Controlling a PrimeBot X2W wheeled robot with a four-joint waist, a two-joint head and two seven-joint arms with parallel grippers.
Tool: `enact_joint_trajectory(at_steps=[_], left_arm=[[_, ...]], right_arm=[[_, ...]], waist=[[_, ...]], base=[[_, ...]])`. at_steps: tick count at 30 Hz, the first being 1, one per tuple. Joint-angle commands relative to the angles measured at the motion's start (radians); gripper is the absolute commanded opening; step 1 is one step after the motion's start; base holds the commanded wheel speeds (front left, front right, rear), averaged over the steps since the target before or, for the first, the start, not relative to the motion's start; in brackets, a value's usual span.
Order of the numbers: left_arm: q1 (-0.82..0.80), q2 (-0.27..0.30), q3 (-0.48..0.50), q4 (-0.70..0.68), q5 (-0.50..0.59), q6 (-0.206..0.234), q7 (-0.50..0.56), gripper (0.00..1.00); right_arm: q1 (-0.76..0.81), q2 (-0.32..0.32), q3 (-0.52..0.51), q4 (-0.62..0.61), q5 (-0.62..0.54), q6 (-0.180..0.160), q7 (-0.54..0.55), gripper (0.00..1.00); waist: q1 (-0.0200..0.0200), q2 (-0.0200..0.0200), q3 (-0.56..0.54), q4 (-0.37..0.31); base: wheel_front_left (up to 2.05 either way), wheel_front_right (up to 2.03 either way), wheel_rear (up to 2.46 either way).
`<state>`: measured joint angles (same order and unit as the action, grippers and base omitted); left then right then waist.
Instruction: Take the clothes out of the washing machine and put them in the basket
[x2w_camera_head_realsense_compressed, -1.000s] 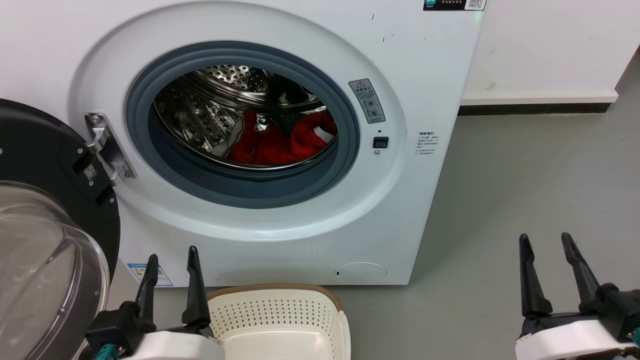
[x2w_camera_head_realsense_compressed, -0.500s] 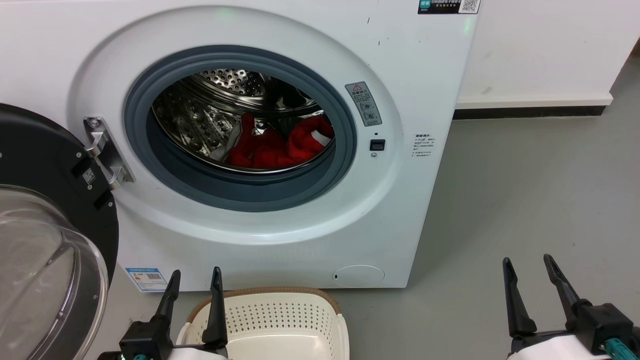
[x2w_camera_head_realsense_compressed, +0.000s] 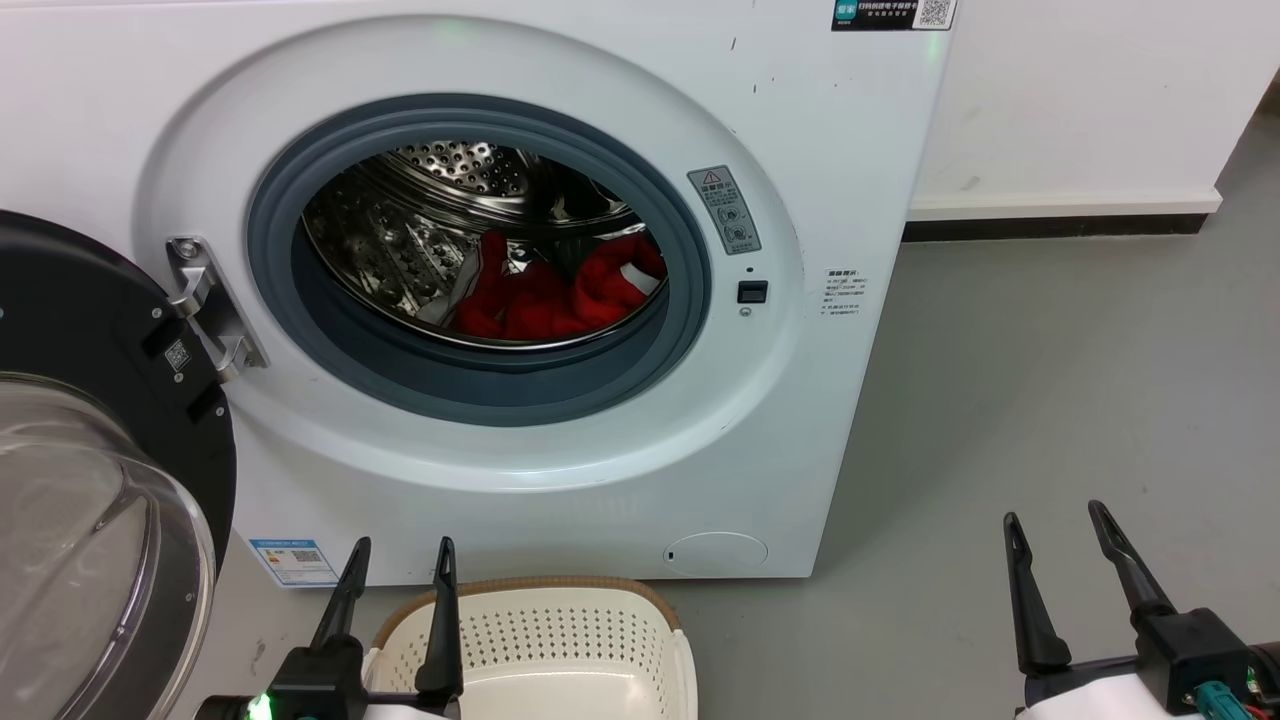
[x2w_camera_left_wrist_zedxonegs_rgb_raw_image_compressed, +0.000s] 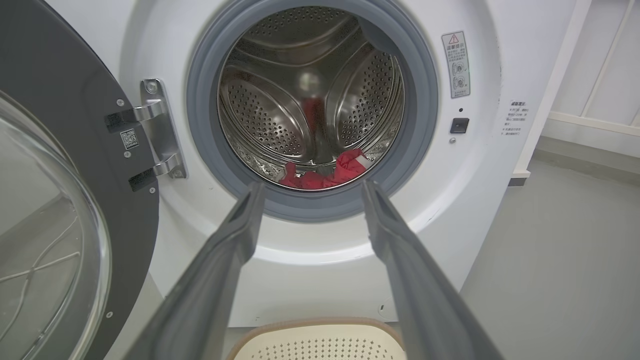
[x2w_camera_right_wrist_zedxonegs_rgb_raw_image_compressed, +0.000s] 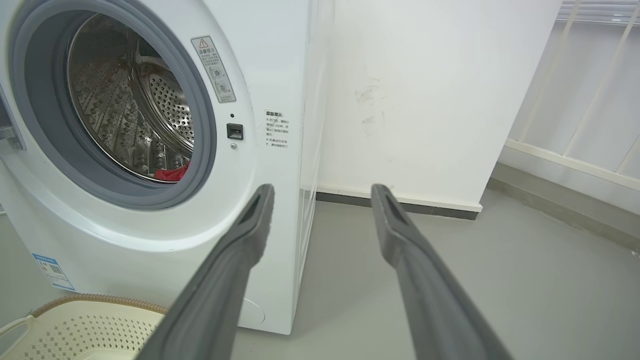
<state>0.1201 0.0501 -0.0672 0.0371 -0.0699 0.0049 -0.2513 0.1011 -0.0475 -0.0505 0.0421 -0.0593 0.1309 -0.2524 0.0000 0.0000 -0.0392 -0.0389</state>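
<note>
- The left jaws stand well apart with nothing between them. Their dark fingers (x2w_camera_head_realsense_compressed: 442, 620) point up towards the porthole from over the left end of the basket (x2w_camera_head_realsense_compressed: 560, 630).
- The right jaws are just as wide and just as empty. Their fingers (x2w_camera_head_realsense_compressed: 1030, 600) are over bare grey floor (x2w_camera_head_realsense_compressed: 1050, 350), well off to the right of the washing machine (x2w_camera_head_realsense_compressed: 800, 420). I read that as parked clear, so the left arm has the opening to itself.
- The cream basket sits on the floor close against the machine's foot, directly under the porthole. Anything pulled out would have only a short drop.
- The clothes (x2w_camera_head_realsense_compressed: 545, 300), a red heap with white trim, lie low in the steel drum (x2w_camera_head_realsense_compressed: 400, 240). What I can see of the basket holds nothing, so I judge the job barely begun.
- The grey door seal (x2w_camera_head_realsense_compressed: 480, 385) forms a raised lip in front of the heap, so my reach must go over it and then dip down.
- The black-framed glass door (x2w_camera_head_realsense_compressed: 90, 330) hangs open on the left and hems in that side. The free room for swinging out is to the right.
</note>
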Motion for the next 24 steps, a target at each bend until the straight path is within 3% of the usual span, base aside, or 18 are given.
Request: enact_joint_trajectory(at_steps=[1, 24], left_arm=[[0.012, 0.001, 0.0, -0.005, 0.014, 0.005, -0.01, 1.0], [0.014, 0.001, 0.002, -0.01, 0.032, -0.001, -0.014, 1.0]], right_arm=[[0.006, -0.005, 0.001, -0.002, -0.018, 0.0, -0.007, 1.0], [-0.001, -0.005, -0.016, 0.021, 0.012, 0.0, -0.013, 1.0]], waist=[[0.0, 0.0, 0.0, 0.0], [0.0, 0.0, 0.006, -0.005]], base=[[0.0, 0.0, 0.0], [0.0, 0.0, 0.0]])
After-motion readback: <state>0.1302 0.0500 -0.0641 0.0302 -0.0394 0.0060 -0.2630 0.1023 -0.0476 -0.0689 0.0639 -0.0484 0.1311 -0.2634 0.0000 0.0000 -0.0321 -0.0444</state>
